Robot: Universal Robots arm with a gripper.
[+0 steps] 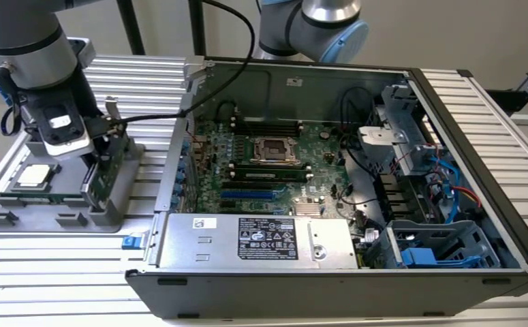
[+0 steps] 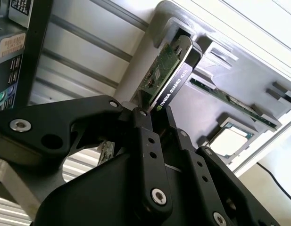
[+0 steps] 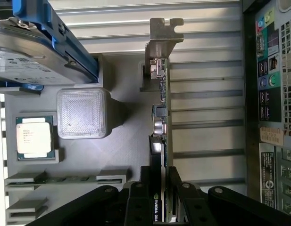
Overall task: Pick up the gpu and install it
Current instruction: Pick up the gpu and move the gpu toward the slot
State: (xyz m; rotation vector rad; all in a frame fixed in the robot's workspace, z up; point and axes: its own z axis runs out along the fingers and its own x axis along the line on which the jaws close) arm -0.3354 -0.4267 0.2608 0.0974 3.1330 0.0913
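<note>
Hangs nearly upright, wrist down, over the grey holder (image 1: 54, 221) on the slatted surface (image 1: 64, 279), at the exterior view's left, just beside the open computer case (image 1: 454, 122). Points the pincer (image 2: 153, 113) straight down at the holder. Pinches the gpu (image 2: 173, 66) between both black fingers (image 2: 141, 129), pressed against its two faces, as seen in both wrist views. Grips near the middle of the card, with the silver bracket (image 3: 164, 35) at one end, away from the pincer. Holds the gpu standing on edge, lower edge down in the holder, outside the case. Reveals, in the first wrist view, a hard drive with blue rails (image 3: 37, 52) and a square CPU chip (image 3: 34, 136) lying in the holder, apart from the card. Adds, in the second wrist view, the card's black cooler edge and a thin green memory stick (image 2: 230, 106) seated between card and chip. Gives, in the exterior view, the motherboard (image 1: 264, 157) inside the case, well apart from the pincer.
</note>
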